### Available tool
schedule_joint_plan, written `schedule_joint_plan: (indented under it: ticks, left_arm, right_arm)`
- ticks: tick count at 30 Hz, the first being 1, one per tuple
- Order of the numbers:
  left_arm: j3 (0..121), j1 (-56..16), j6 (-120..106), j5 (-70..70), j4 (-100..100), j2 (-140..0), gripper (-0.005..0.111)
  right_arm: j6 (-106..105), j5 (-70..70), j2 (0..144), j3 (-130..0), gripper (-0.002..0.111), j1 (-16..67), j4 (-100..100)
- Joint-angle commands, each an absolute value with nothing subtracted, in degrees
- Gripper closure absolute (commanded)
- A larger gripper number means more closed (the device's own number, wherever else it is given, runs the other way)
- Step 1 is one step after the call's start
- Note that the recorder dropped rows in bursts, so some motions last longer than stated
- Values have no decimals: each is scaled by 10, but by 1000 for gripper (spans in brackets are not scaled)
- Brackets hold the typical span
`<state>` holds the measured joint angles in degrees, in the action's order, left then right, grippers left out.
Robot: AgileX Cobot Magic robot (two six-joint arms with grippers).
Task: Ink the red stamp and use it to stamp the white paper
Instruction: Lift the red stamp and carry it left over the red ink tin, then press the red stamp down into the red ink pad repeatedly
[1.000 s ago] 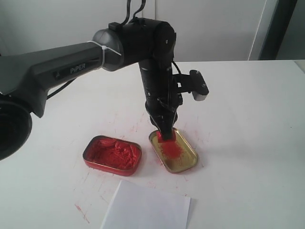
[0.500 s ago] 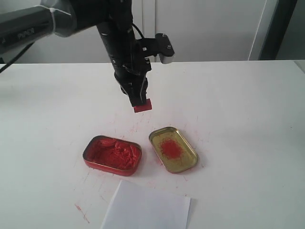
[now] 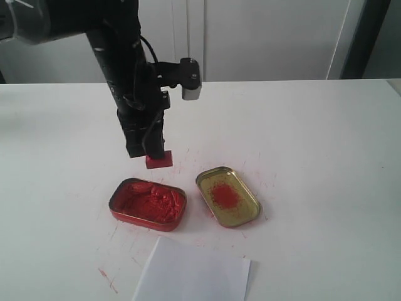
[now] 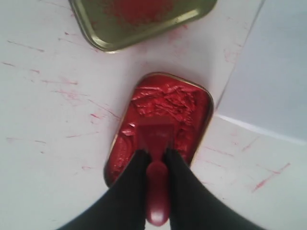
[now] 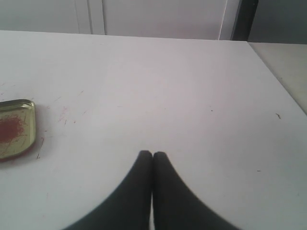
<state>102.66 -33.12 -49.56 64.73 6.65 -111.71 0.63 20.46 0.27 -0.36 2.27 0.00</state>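
Left fingers (image 4: 129,191) pinch one red stamp (image 3: 159,159); right fingers (image 5: 136,191) together; two tins (image 3: 148,204) (image 3: 228,196); one paper (image 3: 194,276)

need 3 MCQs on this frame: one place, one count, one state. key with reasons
1. The red stamp is: A in the left gripper, in the air by the red tin; B lying loose; C out of sight.
2. Open tin parts in view: A one; B two; C four.
3. The right gripper is: A open; B shut, empty; C shut on a tin.
Key: 1 A, its knob sits between the fingers; 2 B, red tin plus gold lid; 3 B, fingertips meet with nothing between.
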Motion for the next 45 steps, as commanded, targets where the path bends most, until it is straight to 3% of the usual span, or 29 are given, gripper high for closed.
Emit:
schedule_joint_plan:
  ticks: [1, 14, 24, 45]
  left_arm:
    - [971, -321, -543, 667, 86, -1084, 107]
    - [845, -313, -669, 503, 105, -1074, 107]
    - [840, -286, -695, 499, 175, -1091, 107]
    - [840, -286, -705, 488, 108, -1127, 107]
  right_arm:
    - [12, 197, 0, 0, 108, 23, 0]
    - [12, 197, 0, 0, 108, 23, 0]
    - [12, 197, 0, 0, 108, 23, 0]
    - [12, 197, 0, 0, 108, 23, 0]
